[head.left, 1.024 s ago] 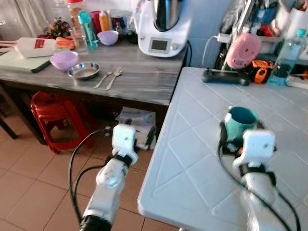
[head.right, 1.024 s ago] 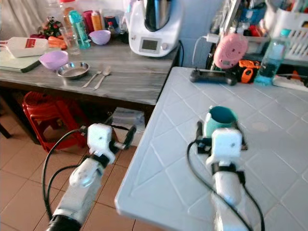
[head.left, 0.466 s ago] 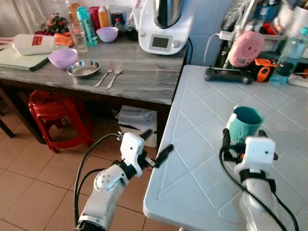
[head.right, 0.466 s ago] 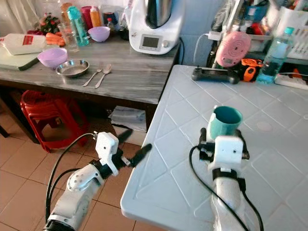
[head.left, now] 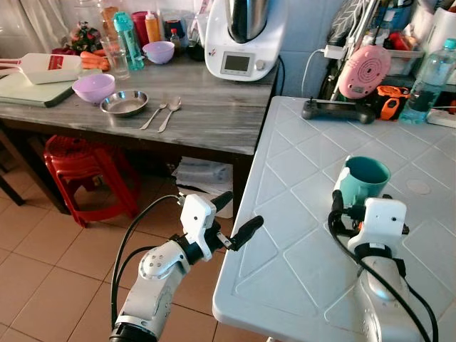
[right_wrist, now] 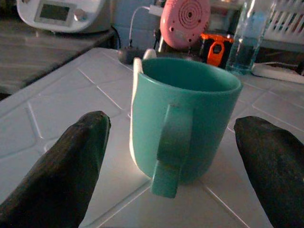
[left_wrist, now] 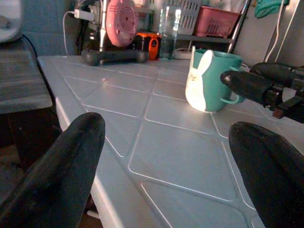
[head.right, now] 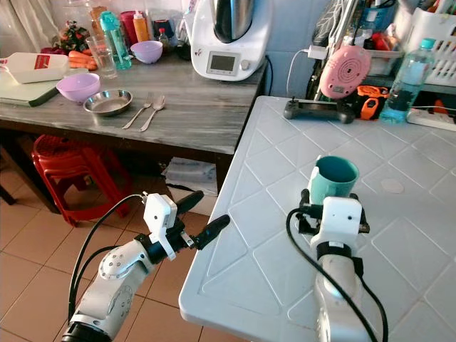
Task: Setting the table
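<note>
Two tables meet at a corner: a white tiled table in front of the robot and a grey wooden table at about ten o'clock from it. On the white table stands a teal mug, upright, its handle turned toward the robot and a white rabbit figure on its side, seen clearly in the left wrist view. The right gripper sits just behind the mug at its six o'clock, fingers spread wide, one to each side of the mug's base and not touching it; in the right wrist view the mug stands between the two black fingers with a gap on both sides. The left gripper is held at the near left edge of the white table, at about nine o'clock from the mug and well apart from it, its fingers likewise spread and holding nothing. On the wooden table, at eleven o'clock, lie a steel dish, a fork and a spoon side by side just right of it, a purple bowl just left of the dish, and a white kitchen machine at the back. A red stool stands under that table. Along the far edge of the white table, at twelve to one o'clock, are the black foot of a stand, a pink round device and a clear water bottle.
</note>
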Tool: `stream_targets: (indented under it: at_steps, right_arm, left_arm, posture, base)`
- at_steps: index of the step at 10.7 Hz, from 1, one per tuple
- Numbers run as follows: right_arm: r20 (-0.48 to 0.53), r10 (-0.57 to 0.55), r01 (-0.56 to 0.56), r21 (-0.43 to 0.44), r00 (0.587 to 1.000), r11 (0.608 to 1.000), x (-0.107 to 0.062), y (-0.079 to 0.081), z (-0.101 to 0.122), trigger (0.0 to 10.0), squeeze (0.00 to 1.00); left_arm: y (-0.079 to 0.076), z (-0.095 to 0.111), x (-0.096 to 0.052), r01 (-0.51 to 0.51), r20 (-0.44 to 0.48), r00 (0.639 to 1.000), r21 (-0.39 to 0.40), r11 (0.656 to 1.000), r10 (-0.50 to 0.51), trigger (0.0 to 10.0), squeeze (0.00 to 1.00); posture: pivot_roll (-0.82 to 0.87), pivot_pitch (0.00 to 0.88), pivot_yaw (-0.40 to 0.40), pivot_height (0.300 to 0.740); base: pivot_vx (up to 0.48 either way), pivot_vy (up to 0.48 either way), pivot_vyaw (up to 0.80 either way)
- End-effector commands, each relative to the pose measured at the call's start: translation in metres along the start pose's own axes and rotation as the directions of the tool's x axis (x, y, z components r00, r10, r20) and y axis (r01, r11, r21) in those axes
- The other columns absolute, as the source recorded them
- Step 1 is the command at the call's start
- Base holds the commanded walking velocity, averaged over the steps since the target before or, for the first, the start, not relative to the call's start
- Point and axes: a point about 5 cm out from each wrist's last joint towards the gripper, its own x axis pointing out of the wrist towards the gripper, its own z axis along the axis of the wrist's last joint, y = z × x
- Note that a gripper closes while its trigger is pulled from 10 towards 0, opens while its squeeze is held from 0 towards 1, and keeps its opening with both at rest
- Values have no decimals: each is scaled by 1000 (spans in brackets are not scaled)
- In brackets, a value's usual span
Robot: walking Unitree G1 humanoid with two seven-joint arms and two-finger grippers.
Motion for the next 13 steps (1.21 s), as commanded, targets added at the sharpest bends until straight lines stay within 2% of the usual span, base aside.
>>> stream_targets:
  at_steps: [1, 2, 3, 4, 8, 13]
  right_arm:
    - [7, -3, 3, -1, 1000, 1000, 5, -1, 0, 10000, 0]
    - [7, -5, 5, -3, 1000, 1000, 7, -2, 0, 10000, 0]
    - [-2, -11, 11, 4, 1000, 1000, 9, -3, -4, 1373, 0]
    - [-9, -11, 11, 22, 1000, 1000, 10, -3, -6, 0, 0]
    - [2, 0, 0, 31, 1000, 1000, 17, 2, -7, 0, 0]
    - [13, -18, 17, 27, 1000, 999, 18, -1, -8, 0, 0]
  left_arm:
    - [0, 6, 1, 18, 11, 1000, 15, 1000, -18, 10000, 0]
    - [0, 6, 2, 18, 11, 1000, 16, 1000, -19, 10000, 0]
    - [-1, 7, 1, 21, 9, 1000, 17, 1000, -21, 10000, 0]
    - [-1, 6, 1, 24, 6, 1000, 17, 1000, -24, 10000, 0]
    - [-4, 5, -1, 47, 3, 999, 9, 999, -47, 10000, 0]
    - [-10, -3, 0, 114, -21, 993, -23, 993, -115, 10000, 0]
  posture:
    - [-77, 0, 29, 740]
    - [-73, 0, 27, 740]
    - [-73, 0, 27, 740]
    - [-73, 0, 27, 740]
    - [-65, 0, 33, 740]
    - [-70, 0, 39, 740]
  base:
    - [0, 0, 0]
    - [0, 0, 0]
    - [0, 0, 0]
    - [0, 0, 0]
    - [0, 0, 0]
    - [0, 0, 0]
